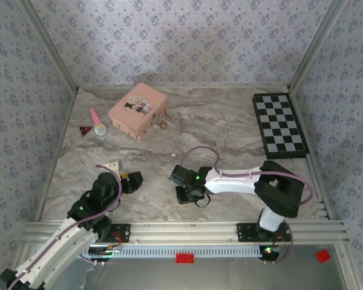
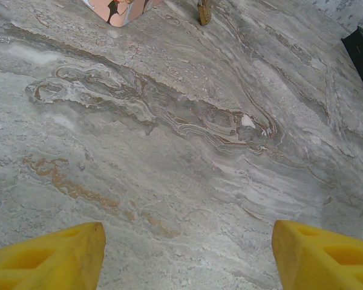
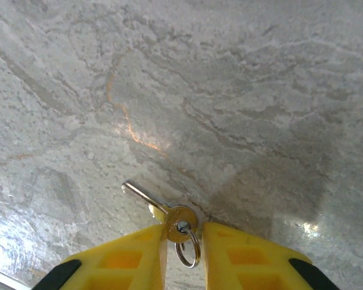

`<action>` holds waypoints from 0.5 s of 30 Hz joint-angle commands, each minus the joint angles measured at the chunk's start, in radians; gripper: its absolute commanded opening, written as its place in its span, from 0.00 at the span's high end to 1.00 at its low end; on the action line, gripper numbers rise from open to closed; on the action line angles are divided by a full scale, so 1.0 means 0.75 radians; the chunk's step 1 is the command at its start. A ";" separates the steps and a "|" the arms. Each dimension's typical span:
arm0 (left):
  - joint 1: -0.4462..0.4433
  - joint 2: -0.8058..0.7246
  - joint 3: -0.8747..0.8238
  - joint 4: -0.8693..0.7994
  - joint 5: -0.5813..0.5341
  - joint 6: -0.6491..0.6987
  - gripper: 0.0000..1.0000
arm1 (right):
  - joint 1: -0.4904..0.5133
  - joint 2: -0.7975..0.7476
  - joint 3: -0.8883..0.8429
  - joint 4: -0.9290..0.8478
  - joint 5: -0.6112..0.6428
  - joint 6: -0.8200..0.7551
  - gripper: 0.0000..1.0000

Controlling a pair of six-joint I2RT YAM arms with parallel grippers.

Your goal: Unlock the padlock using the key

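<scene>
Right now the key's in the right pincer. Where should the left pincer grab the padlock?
Probably grip the padlock by its brass body, the only bulk on so small a thing. Come in from the near-right, because the pink tin sits close on its left. The left pincer is open and faces it across bare table.

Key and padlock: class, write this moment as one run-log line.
right hand: shut on key | left hand: open, empty | padlock: beside tin, far from both hands
</scene>
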 commanded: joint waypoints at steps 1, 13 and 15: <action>0.009 -0.016 0.008 -0.008 -0.007 0.008 0.27 | 0.000 0.040 0.014 -0.024 0.001 -0.005 0.82; 0.011 0.125 0.016 0.184 0.189 -0.033 0.26 | 0.003 -0.196 -0.088 0.193 0.104 -0.095 1.00; 0.012 0.183 0.030 0.266 0.276 -0.035 0.26 | -0.012 -0.288 -0.150 0.299 0.110 -0.110 1.00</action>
